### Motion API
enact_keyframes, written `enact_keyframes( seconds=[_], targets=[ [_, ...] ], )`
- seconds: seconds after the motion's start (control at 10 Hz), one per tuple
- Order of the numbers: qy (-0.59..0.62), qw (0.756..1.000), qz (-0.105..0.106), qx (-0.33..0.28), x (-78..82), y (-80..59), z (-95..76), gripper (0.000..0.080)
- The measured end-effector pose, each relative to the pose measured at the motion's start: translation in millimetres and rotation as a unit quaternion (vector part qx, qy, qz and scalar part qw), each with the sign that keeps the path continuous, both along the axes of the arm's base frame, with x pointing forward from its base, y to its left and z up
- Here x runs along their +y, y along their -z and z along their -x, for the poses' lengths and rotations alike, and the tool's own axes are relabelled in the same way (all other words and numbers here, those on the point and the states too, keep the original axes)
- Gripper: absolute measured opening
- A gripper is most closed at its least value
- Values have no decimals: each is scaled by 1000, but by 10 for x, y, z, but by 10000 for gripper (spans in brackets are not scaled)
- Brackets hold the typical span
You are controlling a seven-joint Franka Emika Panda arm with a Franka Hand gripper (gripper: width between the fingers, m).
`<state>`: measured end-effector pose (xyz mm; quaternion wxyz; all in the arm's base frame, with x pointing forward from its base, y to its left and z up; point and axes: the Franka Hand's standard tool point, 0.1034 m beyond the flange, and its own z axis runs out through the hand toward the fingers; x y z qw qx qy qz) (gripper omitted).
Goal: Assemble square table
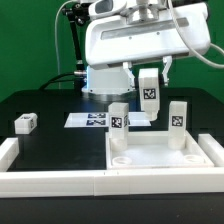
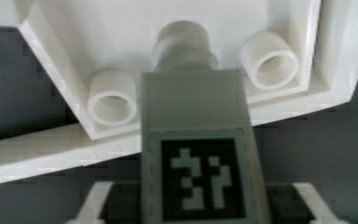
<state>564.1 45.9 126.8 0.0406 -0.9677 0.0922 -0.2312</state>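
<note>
The white square tabletop slab [image 1: 160,152] lies flat at the exterior view's right, and two marker-tagged legs [image 1: 118,122] [image 1: 178,118] stand upright on it. My gripper [image 1: 148,76] hangs above the slab's far edge, shut on a third leg [image 1: 150,98] held upright clear of the slab. In the wrist view this held leg [image 2: 197,130] runs out from my gripper [image 2: 204,205], its marker facing the camera. Beyond it are the slab [image 2: 105,40] and its two empty round corner sockets. A fourth leg [image 1: 25,123] lies loose on the black table at the left.
The marker board [image 1: 92,119] lies flat behind the slab, near the robot's base. A long low white barrier wall [image 1: 50,180] runs along the front and turns up the left side [image 1: 8,150].
</note>
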Motion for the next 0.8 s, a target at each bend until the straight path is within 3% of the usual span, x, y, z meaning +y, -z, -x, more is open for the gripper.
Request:
enact_keyframes(
  seconds=[0.1,0.4,0.5,0.6,0.8],
  targets=[
    [-17,1000,6,-5,104,10,-63,294],
    [-9,1000,19,-24,15,5,-60,294],
    [-1,997,40,-61,-26,-9,-80,294],
    [-9,998,39,-53,98,101,-45,294],
    [-17,998,32,-56,259,95,-131,294]
  ],
)
